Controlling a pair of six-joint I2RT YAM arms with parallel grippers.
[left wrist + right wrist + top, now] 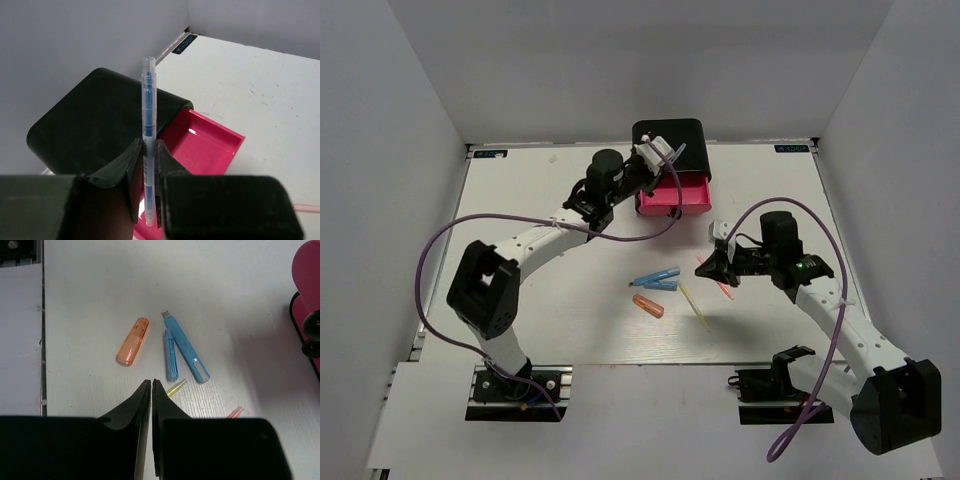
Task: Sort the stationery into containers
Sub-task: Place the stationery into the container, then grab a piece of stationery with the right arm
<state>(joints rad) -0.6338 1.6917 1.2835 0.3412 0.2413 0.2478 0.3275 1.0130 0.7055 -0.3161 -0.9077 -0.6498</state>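
My left gripper is shut on a thin blue and clear pen, which stands upright between the jaws. It hangs over the black cabinet and its pulled-out pink drawer. In the top view that gripper is at the cabinet, just behind the open drawer. My right gripper is shut with nothing in it, well above the table. Just past its tips lie an orange capsule, two blue pieces, a yellow stick and a red-pink stick.
A pink drawer front with black knobs shows at the right edge of the right wrist view. White walls close in the table at the back and both sides. The loose pieces lie between the two arms.
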